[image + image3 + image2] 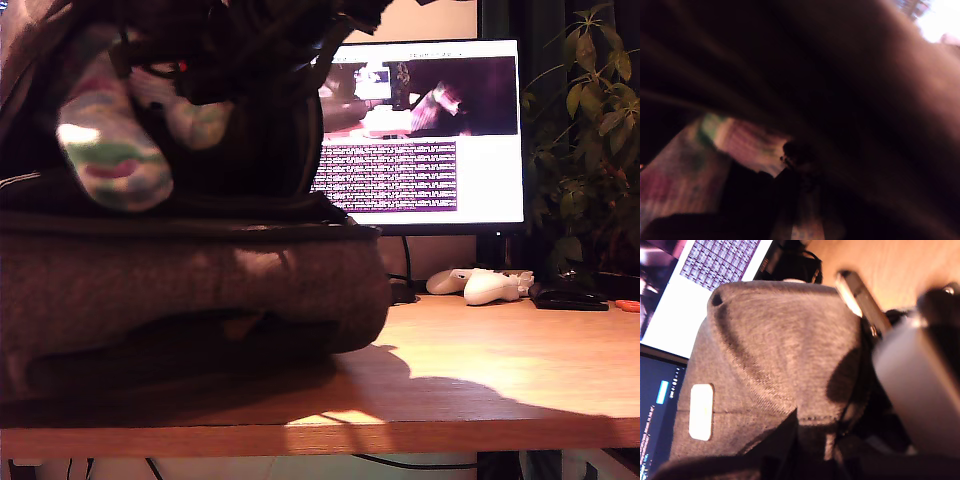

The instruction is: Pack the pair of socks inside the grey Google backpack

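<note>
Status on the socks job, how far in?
Done: the socks are off the desk, up at the open backpack. In hand: a claw appears to hold them over the dark inside; my second wrist view shows sock knit amid dark fabric, but it is blurred. Left: the toe end hangs outside in the exterior view, so push in and release.

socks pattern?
The thick white knitted socks carry green and pinkish-purple stripes, clearest in the exterior view.
</note>
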Robot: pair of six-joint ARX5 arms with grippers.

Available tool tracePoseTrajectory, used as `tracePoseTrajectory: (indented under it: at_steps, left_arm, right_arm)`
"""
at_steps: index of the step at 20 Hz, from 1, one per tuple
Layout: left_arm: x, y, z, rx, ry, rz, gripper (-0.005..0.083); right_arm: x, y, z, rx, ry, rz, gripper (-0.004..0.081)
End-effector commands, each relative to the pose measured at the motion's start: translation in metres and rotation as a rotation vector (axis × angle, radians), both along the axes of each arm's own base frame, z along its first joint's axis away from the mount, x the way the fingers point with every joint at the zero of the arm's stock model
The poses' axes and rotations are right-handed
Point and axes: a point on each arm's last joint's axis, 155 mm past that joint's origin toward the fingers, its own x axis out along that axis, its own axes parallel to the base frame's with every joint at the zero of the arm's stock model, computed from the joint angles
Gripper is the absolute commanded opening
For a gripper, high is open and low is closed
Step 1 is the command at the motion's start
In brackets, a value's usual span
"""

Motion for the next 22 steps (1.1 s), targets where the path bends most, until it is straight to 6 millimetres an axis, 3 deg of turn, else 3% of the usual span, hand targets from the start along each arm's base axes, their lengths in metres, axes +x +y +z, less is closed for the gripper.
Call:
tracePoseTrajectory:
  at_steps: [1, 4, 9, 11, 14, 16, 17, 20, 22]
  left_arm:
    - [-0.016, -0.011, 0.009, -0.036, 0.012, -0.074, -0.0024]
    - [-0.016, -0.013, 0.016, -0.052, 0.005, -0.081, -0.0024]
    - [-0.016, -0.013, 0.025, -0.068, -0.008, -0.082, -0.0024]
    - [-0.016, -0.014, 0.026, -0.072, -0.009, -0.084, -0.0024]
    - [-0.016, -0.014, 0.027, -0.073, -0.009, -0.084, -0.0024]
    - [-0.017, -0.014, 0.026, -0.071, -0.006, -0.085, -0.0024]
    - [-0.017, -0.014, 0.025, -0.069, -0.004, -0.086, -0.0024]
    - [-0.018, -0.013, 0.023, -0.062, 0.003, -0.087, -0.0024]
    - [-0.018, -0.013, 0.023, -0.059, 0.005, -0.087, -0.0024]
  right_arm:
    - [0.031, -0.025, -0.01, 0.071, 0.047, -0.129, -0.0012]
    - [0.028, -0.012, -0.039, 0.042, 0.121, -0.076, -0.0012]
    - [-0.022, 0.041, -0.06, -0.129, 0.108, 0.327, -0.0012]
    - [-0.017, 0.036, -0.062, -0.146, 0.105, 0.289, -0.0012]
    - [0.016, 0.004, -0.05, 0.074, 0.201, 0.013, -0.0012]
    - [0.022, -0.004, -0.043, 0.18, 0.231, -0.045, 0.0]
    - [0.02, 0.0, -0.041, 0.174, 0.229, -0.023, 0.0046]
    - [-0.004, 0.029, -0.048, 0.12, 0.259, 0.156, 0.0314]
    - [-0.016, 0.037, -0.062, 0.077, 0.314, 0.225, 0.0391]
